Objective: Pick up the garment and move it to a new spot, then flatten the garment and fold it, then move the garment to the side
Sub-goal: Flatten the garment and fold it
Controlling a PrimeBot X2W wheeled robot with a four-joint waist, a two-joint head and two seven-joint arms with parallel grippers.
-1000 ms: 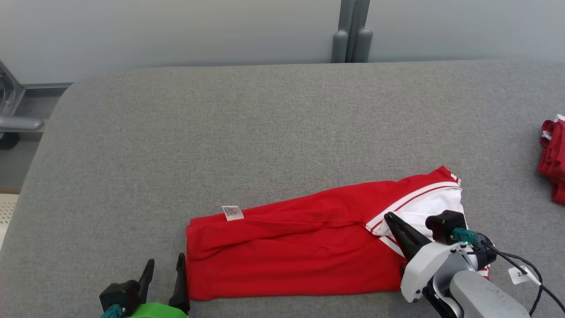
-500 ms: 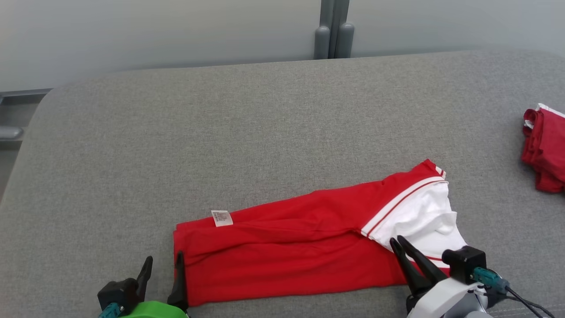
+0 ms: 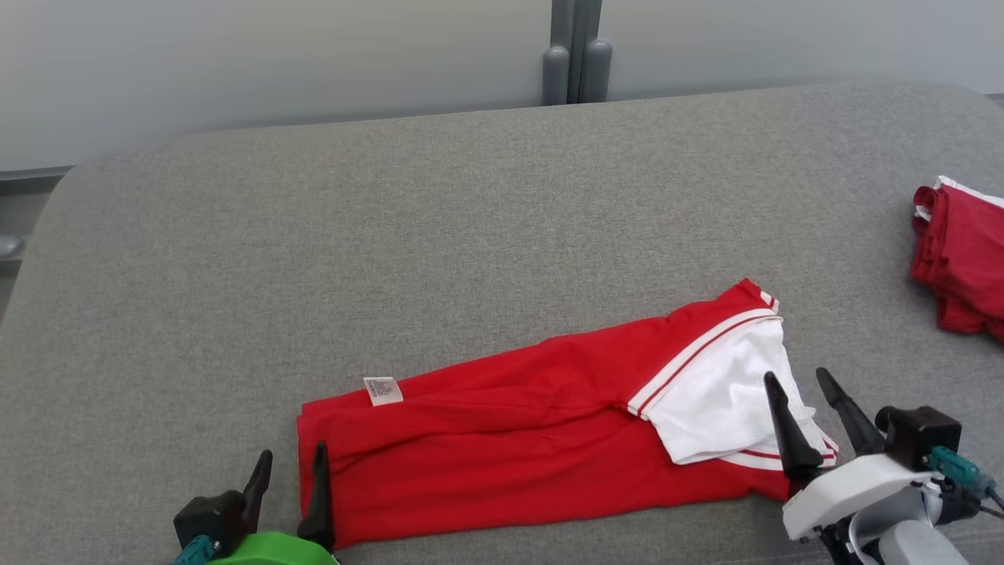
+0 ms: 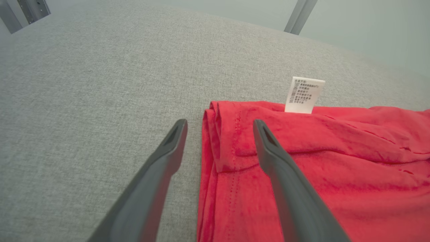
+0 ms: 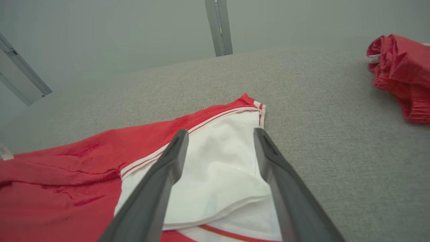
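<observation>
Garment position: the garment (image 3: 510, 447) is lying in a long folded band close to the near edge of the worktop (image 3: 392, 235), slanting so that its right end is angling toward the far edge.
Garment condition: the red layers are lying stacked with shallow creases. A white panel (image 3: 714, 400) with red striping is showing at the right end, and a care label (image 3: 383, 390) is sticking out of the far side near the left end.
Left hand: the left hand (image 3: 292, 451) is standing with fingers spread at the left end, one finger over bare worktop and the other over red cloth. It is gripping nothing.
Right hand: the right hand (image 3: 795, 375) is standing with fingers spread over the white panel. It is gripping nothing.
Contact: it is not proving readable whether any fingertip is touching cloth.
Step in hand (judged): the lengthwise fold is looking complete. An end-to-end fold, or the move to the side, is probably coming next.
Risk 1: a pinch taking only the top layer is likely to peel the stack open, since the left-end layers are lying loosely rolled.
Risk 2: unequal lifting by the two hands is likely to worsen the slant and skew the fold.
Risk 3: the white panel is lying loose and puckered, so it is liable to flop out on lifting.
Risk 4: a second red garment (image 3: 961, 251) is lying at the right edge, and a sideways move carried too far is liable to run into it.
</observation>
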